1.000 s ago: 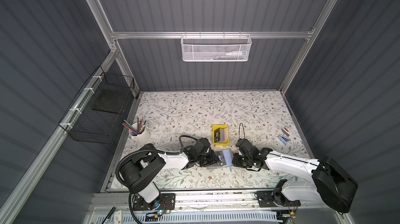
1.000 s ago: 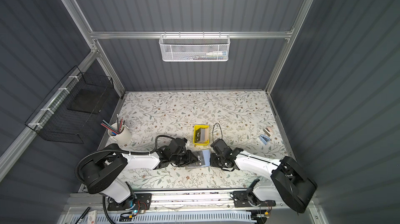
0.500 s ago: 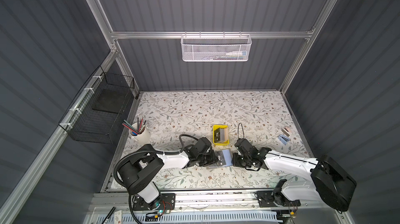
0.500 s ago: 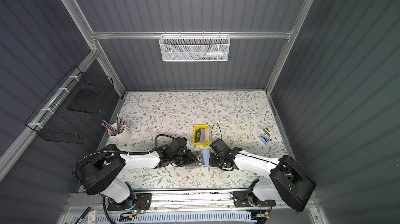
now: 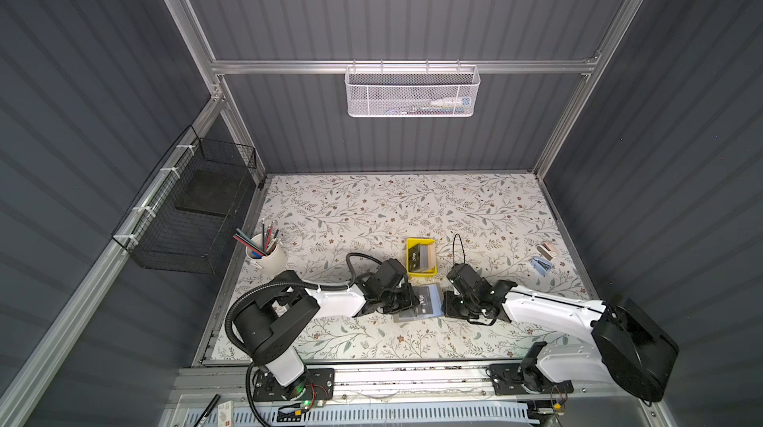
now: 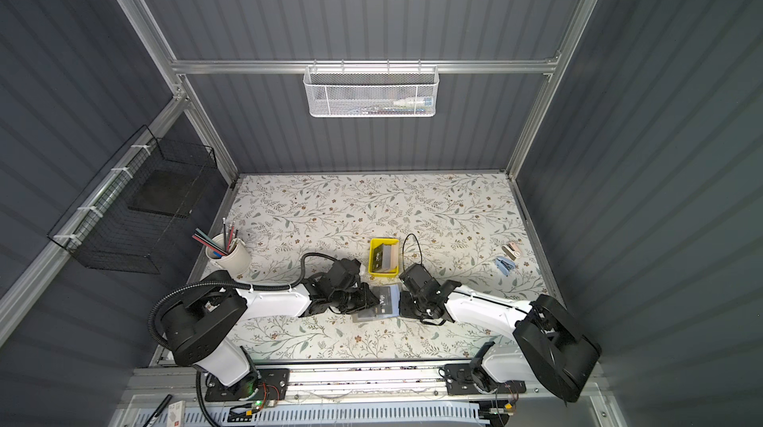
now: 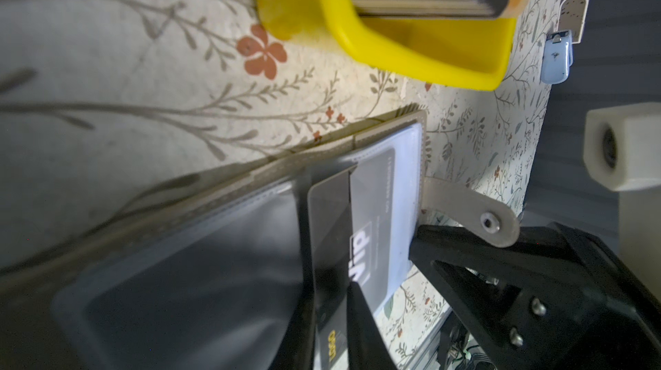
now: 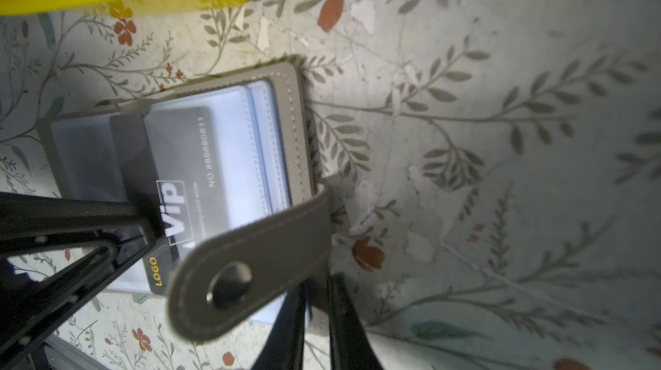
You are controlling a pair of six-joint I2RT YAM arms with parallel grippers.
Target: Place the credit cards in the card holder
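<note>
Over the last second the left gripper has crept a little further over the card holder [image 5: 430, 301] from its left side, while the right one has stayed still at its right. The holder itself has stayed put on the floral tabletop [image 5: 371, 214]. The left arm lies low and stretched along the table, wrist nearly level, with the left gripper [image 5: 409, 302] reaching over the holder's left half. Its fingers [image 7: 361, 329] are pinched on a black VIP credit card [image 7: 331, 221]. The card's far end is already under the holder's translucent sleeve [image 8: 246, 128], while the near end sticks out. The holder lies open, its snap strap tab [image 8: 246, 264] curling up off its right edge. Just behind the holder sits the yellow tray [image 5: 409, 258] with a stack of credit cards [image 5: 420, 256]. The right arm mirrors the left, low and level. The right gripper [image 5: 447, 306] meets the holder's right edge beneath the tab, its fingers [image 8: 345, 336] closed narrowly on that edge.
</note>
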